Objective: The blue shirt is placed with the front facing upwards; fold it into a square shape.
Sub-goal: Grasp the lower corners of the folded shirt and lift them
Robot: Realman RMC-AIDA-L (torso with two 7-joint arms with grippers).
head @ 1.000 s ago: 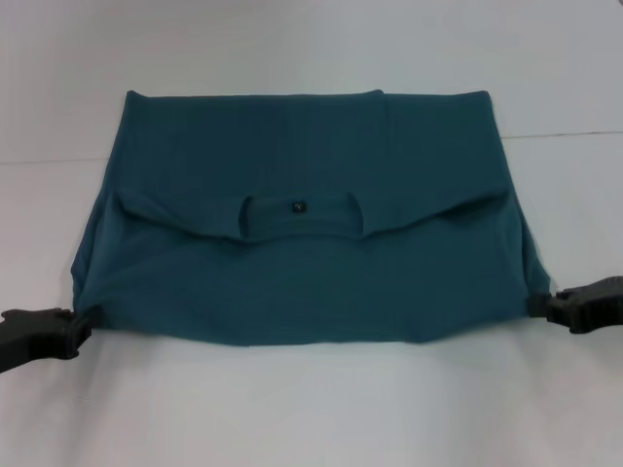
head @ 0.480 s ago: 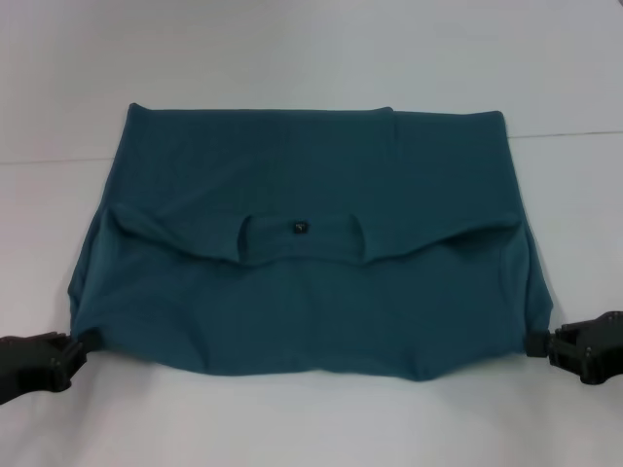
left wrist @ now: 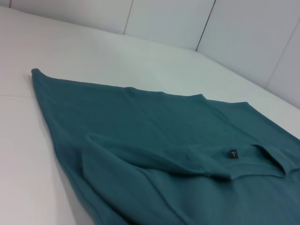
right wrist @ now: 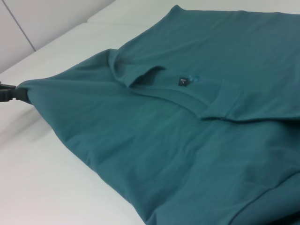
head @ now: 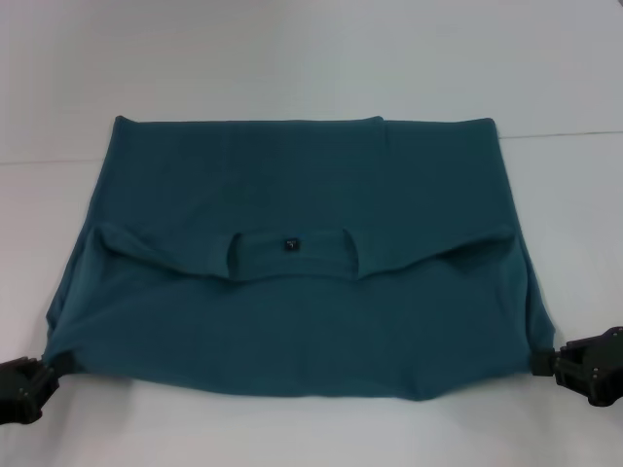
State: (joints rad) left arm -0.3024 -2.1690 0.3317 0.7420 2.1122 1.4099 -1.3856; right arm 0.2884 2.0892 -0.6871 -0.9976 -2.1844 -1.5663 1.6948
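The blue shirt (head: pixel 292 321) lies spread on the white table, its upper part folded over so the collar with a small black tag (head: pixel 290 244) faces up in the middle. My left gripper (head: pixel 44 373) pinches the shirt's near left corner, shut on the cloth. My right gripper (head: pixel 543 362) is shut on the near right corner. The near edge is stretched between them. The left wrist view shows the shirt (left wrist: pixel 164 154) and the tag (left wrist: pixel 232 153). The right wrist view shows the shirt (right wrist: pixel 187 140), and the left gripper (right wrist: pixel 10 92) holds its near left corner.
The white table (head: pixel 292 58) extends beyond the shirt on all sides, with a seam line (head: pixel 569 133) crossing it at the far edge of the shirt. Pale wall panels (left wrist: pixel 187 18) rise behind the table.
Both grippers have moved toward the near edge of the table and slightly outward. The shirt has been dragged along with them and is stretched wider at its near edge.
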